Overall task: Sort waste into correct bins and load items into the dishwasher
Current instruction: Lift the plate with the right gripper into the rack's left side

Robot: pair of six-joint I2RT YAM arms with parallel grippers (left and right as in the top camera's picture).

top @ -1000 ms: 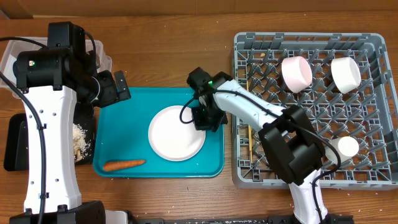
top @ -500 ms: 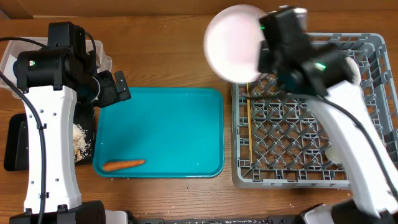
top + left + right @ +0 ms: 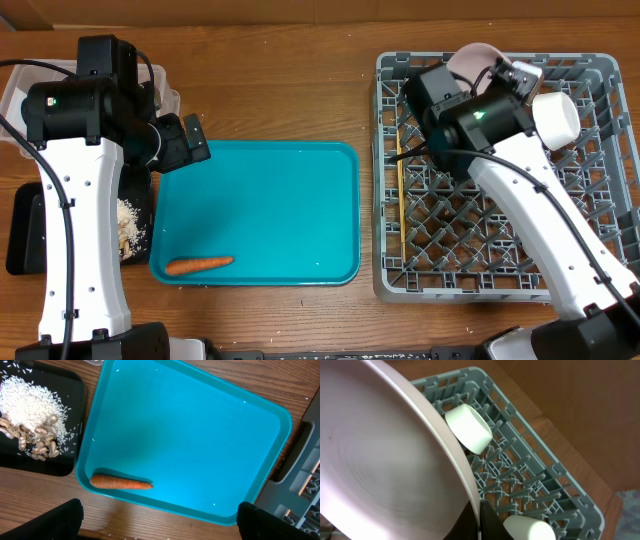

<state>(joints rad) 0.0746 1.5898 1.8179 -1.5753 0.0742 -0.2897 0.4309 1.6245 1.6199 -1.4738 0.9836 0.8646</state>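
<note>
Round white plate [image 3: 468, 57], tilted on edge, sits over the far side of the square grey plastic dish rack [image 3: 600, 250], its rim pinched by the right gripper [image 3: 479, 520]. Left gripper [image 3: 188, 140], jaws spread wide and empty, hangs well left of the rack.

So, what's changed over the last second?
The right jaws, shut on the plate, lifted it off the teal tray and carried it right to the dish rack, where it is now held on edge over the far side. The carrot, the rice on the black tray and the open left jaws stayed put.
</note>
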